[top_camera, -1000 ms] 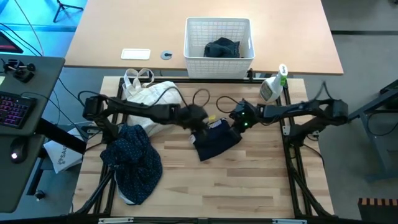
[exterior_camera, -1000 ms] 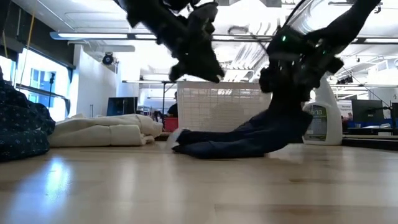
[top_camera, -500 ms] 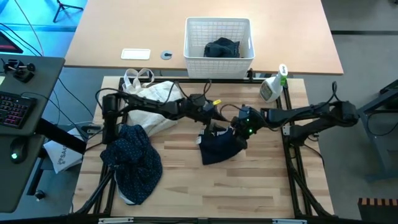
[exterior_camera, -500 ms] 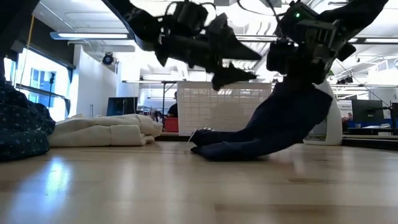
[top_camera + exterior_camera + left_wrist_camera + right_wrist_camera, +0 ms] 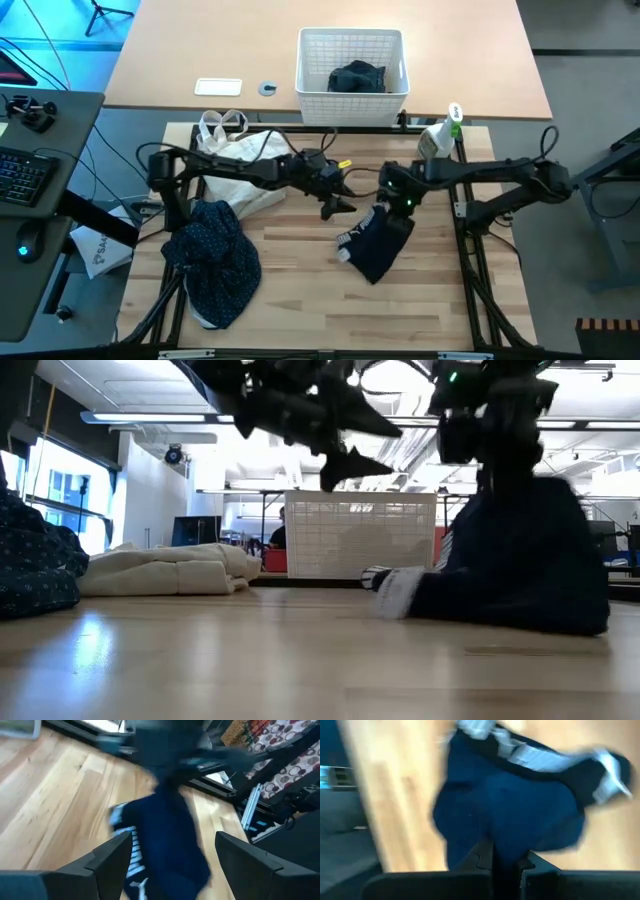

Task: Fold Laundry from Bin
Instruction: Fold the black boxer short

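A dark navy piece of laundry point(image 5: 378, 242) with a white striped band hangs from my right gripper point(image 5: 397, 197), which is shut on it above the table's middle. My left gripper point(image 5: 337, 203) stands open just left of it, holding nothing; in the left wrist view its fingers point(image 5: 112, 862) frame the piece point(image 5: 165, 845) from a distance. The white lattice bin point(image 5: 310, 60) stands on the far table with another dark garment point(image 5: 357, 77) inside. A navy dotted shirt point(image 5: 215, 255) lies heaped at the table's left. My right gripper pinches a bunched upper part of the dark navy piece point(image 5: 504, 845) between its two fingers, coming from above. The piece hangs below the gripper point(image 5: 520, 550). Its lower end with the white band point(image 5: 390, 588) rests on the table.
A cream-white cloth bag point(image 5: 245, 155) lies at the far left of the wooden table. A spray bottle point(image 5: 438, 140) stands at the far right corner. Bare wood point(image 5: 330, 310) runs along the near edge.
My right gripper has risen with the dark navy piece, drawing it up. The piece's lower end has slid along the table toward the right edge. My left gripper has opened and reached a little toward the right, above the table.
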